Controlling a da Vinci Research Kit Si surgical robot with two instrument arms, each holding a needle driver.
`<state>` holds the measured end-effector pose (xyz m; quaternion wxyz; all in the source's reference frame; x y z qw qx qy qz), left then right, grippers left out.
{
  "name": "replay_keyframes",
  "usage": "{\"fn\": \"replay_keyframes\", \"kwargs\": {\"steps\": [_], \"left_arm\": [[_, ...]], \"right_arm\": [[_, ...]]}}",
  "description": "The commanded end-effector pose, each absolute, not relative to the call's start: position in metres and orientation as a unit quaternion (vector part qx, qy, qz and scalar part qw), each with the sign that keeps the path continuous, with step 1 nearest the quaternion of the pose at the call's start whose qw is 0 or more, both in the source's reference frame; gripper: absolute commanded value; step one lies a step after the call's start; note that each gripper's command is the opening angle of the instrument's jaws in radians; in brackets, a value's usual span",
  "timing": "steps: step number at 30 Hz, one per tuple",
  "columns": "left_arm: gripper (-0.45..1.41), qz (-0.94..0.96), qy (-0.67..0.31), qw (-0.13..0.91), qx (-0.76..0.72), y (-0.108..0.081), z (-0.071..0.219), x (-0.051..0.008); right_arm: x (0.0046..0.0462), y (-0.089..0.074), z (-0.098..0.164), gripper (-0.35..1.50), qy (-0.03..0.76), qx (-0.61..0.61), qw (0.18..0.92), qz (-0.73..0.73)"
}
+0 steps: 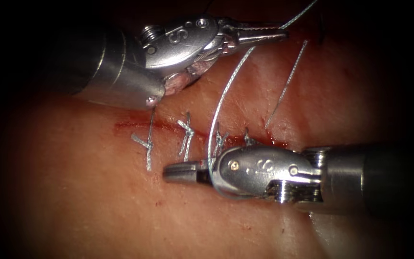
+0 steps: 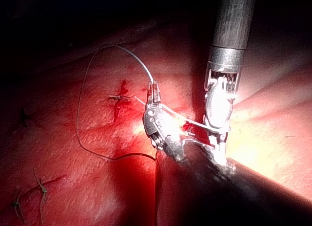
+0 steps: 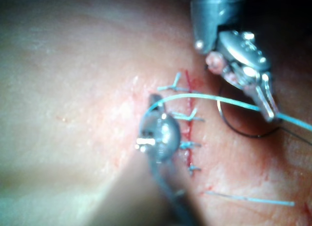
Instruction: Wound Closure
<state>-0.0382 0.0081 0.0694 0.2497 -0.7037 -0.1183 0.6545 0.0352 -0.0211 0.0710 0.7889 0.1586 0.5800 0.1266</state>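
Observation:
The cut (image 1: pixel 135 127) runs across the tissue (image 1: pixel 82 201) with several knotted stitches (image 1: pixel 186 134) along it. My left tool (image 1: pixel 279 34), above the cut, is shut on the thread (image 1: pixel 231 79). From there the thread curves down and wraps over my right tool (image 1: pixel 178 172) at the base of its jaws, which lie shut just below the cut with nothing between them. The right wrist view shows the same thread (image 3: pixel 204 95) running from the left tool (image 3: pixel 268 108) to the right tool (image 3: pixel 155 98). A thin dark curve (image 3: pixel 243 133) lies by the left tool; needle or thread, I cannot tell.
A loose cut thread end (image 1: pixel 286 86) lies on the tissue above the right end of the cut. Red fluid (image 1: pixel 120 127) marks the cut's left end. In the left wrist view a long dark loop of thread (image 2: pixel 80 109) trails over the tissue from the left tool (image 2: pixel 155 91).

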Motion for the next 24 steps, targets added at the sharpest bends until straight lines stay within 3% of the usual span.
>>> {"fn": "replay_keyframes", "kwargs": {"steps": [1, 4, 14, 24], "left_arm": [[-0.45, 0.656, -0.116, 0.247, -0.704, 0.0079, 0.0705, -0.0389], [-0.45, 0.661, -0.105, 0.234, -0.705, 0.0069, 0.0734, -0.0391], [-0.45, 0.665, -0.097, 0.219, -0.707, 0.0063, 0.0791, -0.0386], [-0.45, 0.664, -0.102, 0.215, -0.709, 0.0038, 0.0776, -0.0379]], "right_arm": [[0.0358, -0.0213, 0.0714, 0.68, 0.588, 0.154, 0.784, 0.127], [0.0355, -0.0209, 0.0710, 0.93, 0.601, 0.156, 0.772, 0.135], [0.0320, -0.0179, 0.0679, 0.79, 0.669, 0.145, 0.708, 0.176], [0.0273, -0.0146, 0.0686, 0.74, 0.667, 0.079, 0.686, 0.279]]}}
